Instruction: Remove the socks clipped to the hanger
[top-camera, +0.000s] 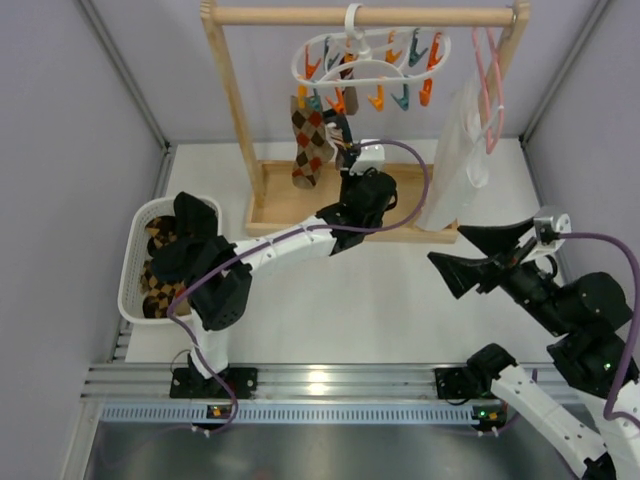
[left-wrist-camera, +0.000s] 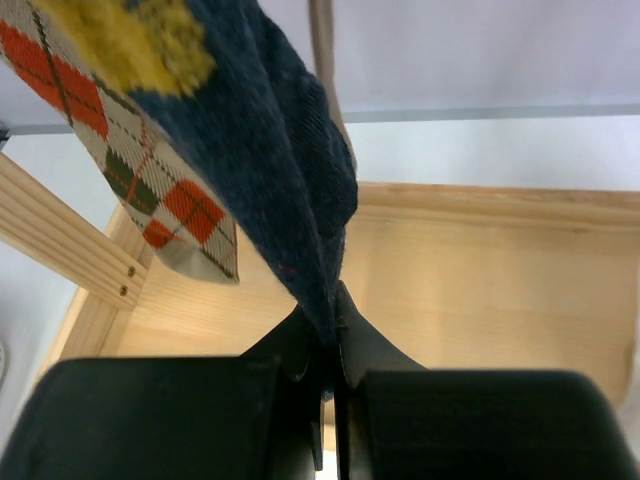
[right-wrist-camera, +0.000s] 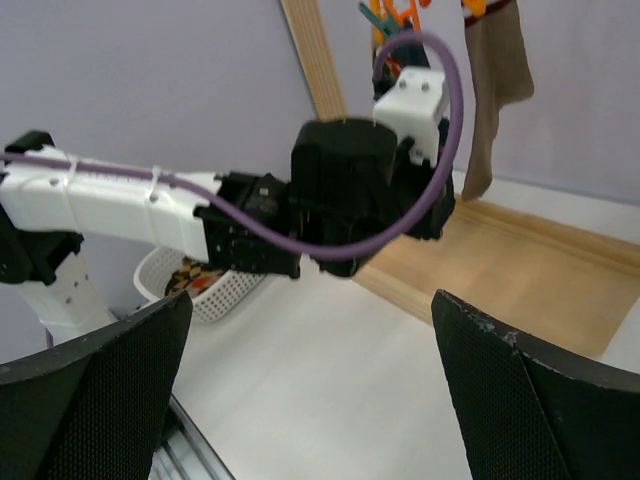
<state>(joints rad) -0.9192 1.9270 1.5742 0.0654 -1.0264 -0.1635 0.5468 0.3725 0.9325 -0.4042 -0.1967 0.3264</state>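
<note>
Left arm (top-camera: 285, 245): white tube links, chunky black joints, black base (top-camera: 212, 381). Purple left cable (right-wrist-camera: 458, 120) runs along it, cinched with white zip ties (right-wrist-camera: 152, 180). White camera block (top-camera: 368, 155) at the wrist. Left claw (left-wrist-camera: 330, 335): smooth black wedge fingers. Right arm (top-camera: 590, 300): same build, black motor housings, white lower link, purple right cable (top-camera: 600, 238). Right claw (top-camera: 445, 244): black triangular fingers (right-wrist-camera: 110, 390), fine grid-textured faces, scuffed edges.
</note>
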